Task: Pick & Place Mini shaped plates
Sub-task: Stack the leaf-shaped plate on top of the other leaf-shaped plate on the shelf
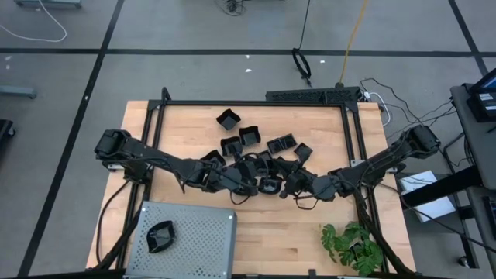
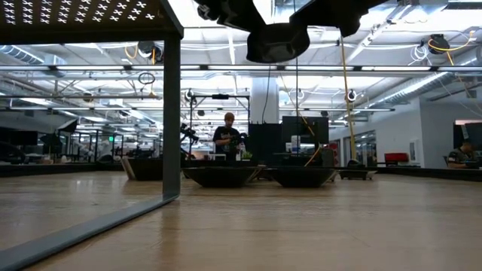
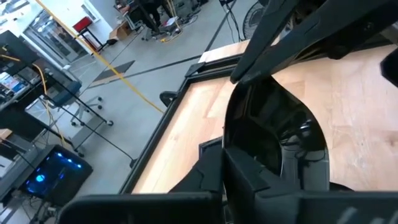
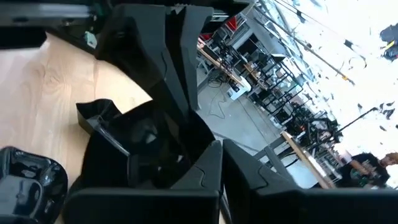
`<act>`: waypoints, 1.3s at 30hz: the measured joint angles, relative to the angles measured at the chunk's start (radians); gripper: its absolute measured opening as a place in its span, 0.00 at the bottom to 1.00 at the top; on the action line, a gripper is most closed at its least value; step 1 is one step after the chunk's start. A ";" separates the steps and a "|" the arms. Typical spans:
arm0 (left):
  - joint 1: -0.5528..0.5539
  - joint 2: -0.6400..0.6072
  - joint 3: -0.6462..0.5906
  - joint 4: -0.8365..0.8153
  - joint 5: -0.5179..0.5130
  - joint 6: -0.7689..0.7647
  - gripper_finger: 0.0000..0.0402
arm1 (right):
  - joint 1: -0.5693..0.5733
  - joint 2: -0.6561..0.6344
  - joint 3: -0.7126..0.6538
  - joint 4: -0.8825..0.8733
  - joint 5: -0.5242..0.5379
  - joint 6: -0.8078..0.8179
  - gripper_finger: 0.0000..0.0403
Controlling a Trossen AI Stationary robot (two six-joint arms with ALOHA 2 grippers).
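Left gripper (image 1: 252, 184) and right gripper (image 1: 285, 186) met at table centre, both at one small glossy black round dish (image 1: 268, 185). Left wrist view: left gripper's fingers (image 3: 245, 180) clamped on dish rim. Right gripper's grip: cannot tell.

Landmark: large grey perforated metal tray (image 1: 201, 232), at light wooden table's (image 1: 294, 232) near left corner.
- One black polygonal dish (image 1: 160, 236) lay inside tray.
- Held dish was beyond tray, toward table centre.
- Remaining black dishes (image 1: 249, 139) clustered farther beyond tray, toward far edge.
- Green leafy plant (image 1: 353, 246) well to tray's right.
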 joint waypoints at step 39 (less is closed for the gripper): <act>-0.767 -0.488 -0.005 -1.137 0.113 -1.791 0.01 | 0.156 -0.062 0.000 0.076 0.213 0.040 0.38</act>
